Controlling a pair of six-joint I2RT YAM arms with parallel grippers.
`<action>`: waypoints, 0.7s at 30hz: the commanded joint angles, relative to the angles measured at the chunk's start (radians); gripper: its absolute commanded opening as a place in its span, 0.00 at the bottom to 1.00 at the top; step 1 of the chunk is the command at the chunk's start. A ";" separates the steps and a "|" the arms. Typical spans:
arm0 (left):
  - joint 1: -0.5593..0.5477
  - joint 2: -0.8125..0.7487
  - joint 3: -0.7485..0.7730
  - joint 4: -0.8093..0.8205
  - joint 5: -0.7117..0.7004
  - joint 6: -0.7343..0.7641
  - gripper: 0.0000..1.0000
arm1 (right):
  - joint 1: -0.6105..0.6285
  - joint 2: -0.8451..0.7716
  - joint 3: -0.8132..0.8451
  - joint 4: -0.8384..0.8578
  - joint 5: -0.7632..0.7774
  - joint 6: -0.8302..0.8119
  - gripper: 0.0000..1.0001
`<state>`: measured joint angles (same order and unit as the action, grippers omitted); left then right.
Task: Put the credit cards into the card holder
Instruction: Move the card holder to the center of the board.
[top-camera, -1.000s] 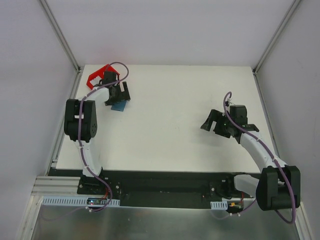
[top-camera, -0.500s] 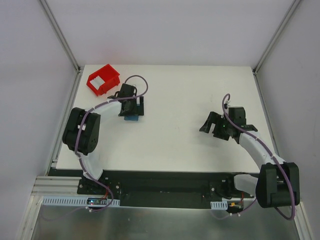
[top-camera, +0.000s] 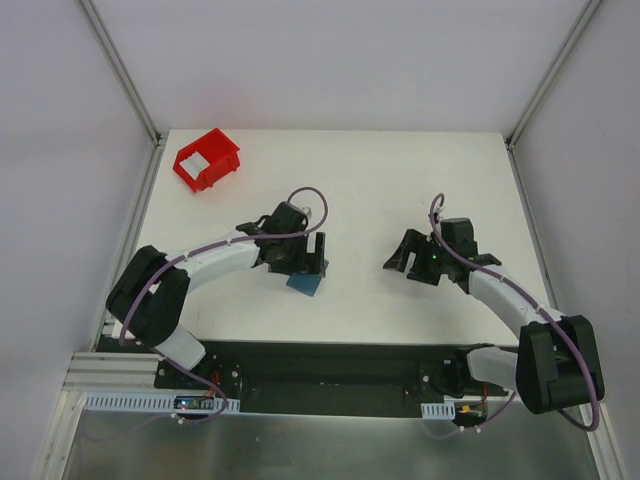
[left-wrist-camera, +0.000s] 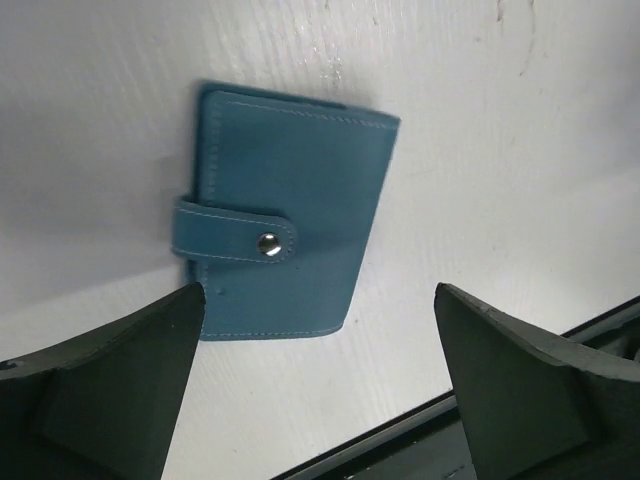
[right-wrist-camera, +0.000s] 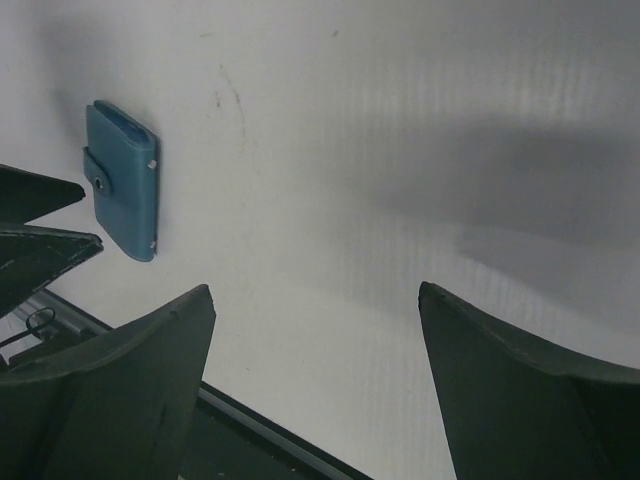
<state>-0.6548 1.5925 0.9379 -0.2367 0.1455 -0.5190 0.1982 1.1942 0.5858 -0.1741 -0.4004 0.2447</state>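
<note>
Red bin (top-camera: 205, 160): well apart from the left gripper (left-wrist-camera: 318, 295), pale patch inside taken for the credit cards (top-camera: 196, 160). The card holder (left-wrist-camera: 285, 258) is seen flat just ahead of that gripper's wide, empty jaws — strap (left-wrist-camera: 235, 232) snapped shut. The right gripper (right-wrist-camera: 315, 290) is spread wide, nothing held. Risk: holder may be dragged, not opened, if tugged unbraced.

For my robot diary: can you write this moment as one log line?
card holder: snapped shut, flat on table | left gripper: open over it | right gripper: open, empty | red bin: far-left corner
</note>
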 joint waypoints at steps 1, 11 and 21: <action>0.017 -0.132 0.006 -0.047 -0.007 -0.053 0.98 | 0.088 0.033 -0.012 0.120 -0.002 0.123 0.82; 0.139 -0.079 0.021 -0.049 0.052 0.019 0.97 | 0.352 0.134 -0.058 0.395 0.057 0.396 0.68; 0.133 -0.138 -0.215 0.132 0.166 -0.073 0.95 | 0.414 0.404 0.051 0.559 0.014 0.524 0.56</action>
<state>-0.5117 1.5139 0.7952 -0.1989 0.2394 -0.5381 0.5991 1.5311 0.5598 0.2962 -0.3885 0.7090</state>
